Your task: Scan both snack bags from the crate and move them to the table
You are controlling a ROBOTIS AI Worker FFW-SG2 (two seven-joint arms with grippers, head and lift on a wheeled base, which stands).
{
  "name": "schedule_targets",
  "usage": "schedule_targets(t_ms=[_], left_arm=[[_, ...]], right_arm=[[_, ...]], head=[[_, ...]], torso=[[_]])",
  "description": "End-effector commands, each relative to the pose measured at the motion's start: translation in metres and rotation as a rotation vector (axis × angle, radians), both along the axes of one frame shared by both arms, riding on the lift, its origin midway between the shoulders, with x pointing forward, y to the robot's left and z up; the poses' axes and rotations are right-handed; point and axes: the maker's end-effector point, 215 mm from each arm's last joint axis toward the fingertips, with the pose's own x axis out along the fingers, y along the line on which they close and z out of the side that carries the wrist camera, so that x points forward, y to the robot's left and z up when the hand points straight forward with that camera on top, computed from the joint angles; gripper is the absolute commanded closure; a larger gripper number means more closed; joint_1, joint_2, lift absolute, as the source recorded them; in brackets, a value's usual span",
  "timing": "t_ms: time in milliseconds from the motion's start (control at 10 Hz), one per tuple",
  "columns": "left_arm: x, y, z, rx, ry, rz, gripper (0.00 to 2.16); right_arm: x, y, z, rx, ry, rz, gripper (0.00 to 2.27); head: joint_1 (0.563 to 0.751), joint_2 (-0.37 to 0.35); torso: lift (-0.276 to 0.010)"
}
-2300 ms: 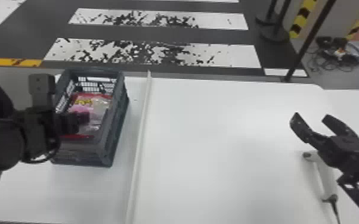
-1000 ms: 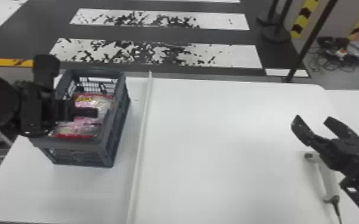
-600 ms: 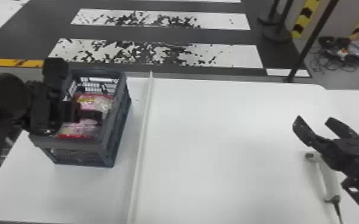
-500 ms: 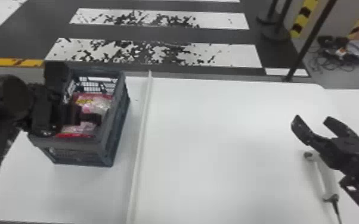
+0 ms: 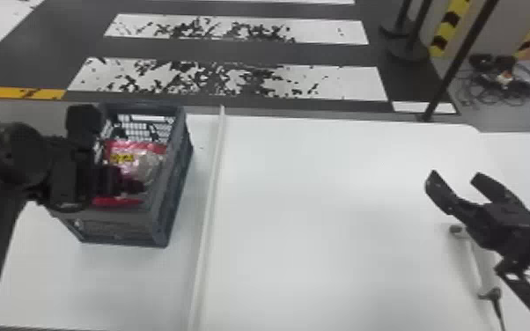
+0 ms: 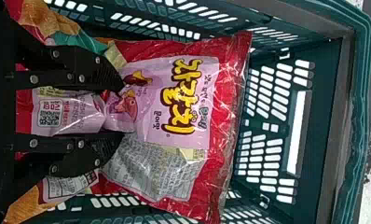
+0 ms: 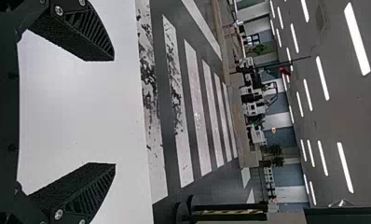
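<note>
White table; left wrist view reveals pinched bag.

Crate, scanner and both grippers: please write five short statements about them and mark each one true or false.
1. The crate stands on the table. True.
2. The red-and-pink snack bag is pinched by the left gripper's fingers. True.
3. The right gripper's fingers are pressed together. False: they are spread apart, with nothing between them.
4. The scanner lies inside the crate. False: it lies on the table, by the right gripper.
5. The long pale strip on the table runs left of the crate. False: it runs right of it.
</note>
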Motion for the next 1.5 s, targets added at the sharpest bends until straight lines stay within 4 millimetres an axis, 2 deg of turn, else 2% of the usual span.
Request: schedule_targets(t_ms=[0,200,500,800,1300,1400], left_arm=[[-0.002,-0.003,0.006,0.013,-0.017,-0.010,2.13],[-0.001,-0.007,0.025,0.028,-0.077,-0.019,2.13],[-0.001,0.000,0.045,0.084,-0.155,-0.007,2.13],[0.015,0.005,0.080,0.140,-0.286,0.013,2.13],[0.012,0.004,0.107,0.211,-0.362,0.021,2.13],[0.011,0.009,0.112,0.259,-0.374,0.030,2.13]], right_arm=[[-0.008,-0.007,0.000,0.002,0.001,-0.010,0.12],[-0.015,-0.008,0.005,0.002,-0.013,-0.011,0.12],[-0.022,-0.011,0.010,-0.002,-0.019,-0.017,0.12],[-0.028,-0.010,0.008,-0.002,-0.019,-0.014,0.12],[-0.035,-0.013,0.007,-0.011,-0.018,-0.020,0.12],[-0.036,-0.014,0.005,-0.011,-0.014,-0.021,0.12]], head=[[0.695,-0.008],[0.695,-0.019],[0.695,-0.025],[0.695,-0.016],[0.695,-0.018],[0.695,-0.020]], torso=[[-0.087],[-0.087],[-0.087],[-0.087],[-0.087],[-0.087]])
